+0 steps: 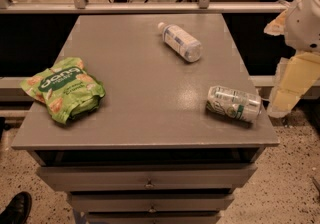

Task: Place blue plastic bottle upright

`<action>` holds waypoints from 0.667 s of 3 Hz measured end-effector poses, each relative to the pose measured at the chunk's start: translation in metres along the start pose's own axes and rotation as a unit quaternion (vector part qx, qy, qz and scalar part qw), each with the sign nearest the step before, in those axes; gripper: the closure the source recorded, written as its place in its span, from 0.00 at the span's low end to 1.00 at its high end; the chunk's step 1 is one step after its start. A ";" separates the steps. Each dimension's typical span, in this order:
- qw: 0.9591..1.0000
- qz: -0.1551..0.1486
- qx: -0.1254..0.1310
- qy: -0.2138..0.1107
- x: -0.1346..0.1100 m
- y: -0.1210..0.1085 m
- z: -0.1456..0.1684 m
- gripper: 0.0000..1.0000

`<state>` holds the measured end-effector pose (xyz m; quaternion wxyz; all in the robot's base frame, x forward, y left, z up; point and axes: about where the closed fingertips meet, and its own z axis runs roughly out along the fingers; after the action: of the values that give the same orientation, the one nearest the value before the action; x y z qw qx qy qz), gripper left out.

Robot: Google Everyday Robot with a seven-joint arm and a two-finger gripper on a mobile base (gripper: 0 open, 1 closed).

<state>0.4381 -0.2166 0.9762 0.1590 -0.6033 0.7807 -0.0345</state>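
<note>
A blue plastic bottle lies on its side at 12 o'clock on the tabletop, cap toward 10. A can lies at 4 o'clock, a green snack bag at 9. The hand hangs off the edge at 3 o'clock, open.

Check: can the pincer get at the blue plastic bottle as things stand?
Probably yes: the pincer hangs beside the table's right edge, the blue plastic bottle lies uncovered, and the can lies nearer the front.
</note>
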 end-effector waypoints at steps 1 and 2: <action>1.000 0.000 0.000 0.000 0.000 0.000 0.000 0.00; 1.000 0.010 0.009 -0.014 -0.022 -0.027 0.016 0.00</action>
<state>0.4726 -0.2010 0.9723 0.1760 -0.5945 0.7840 -0.0312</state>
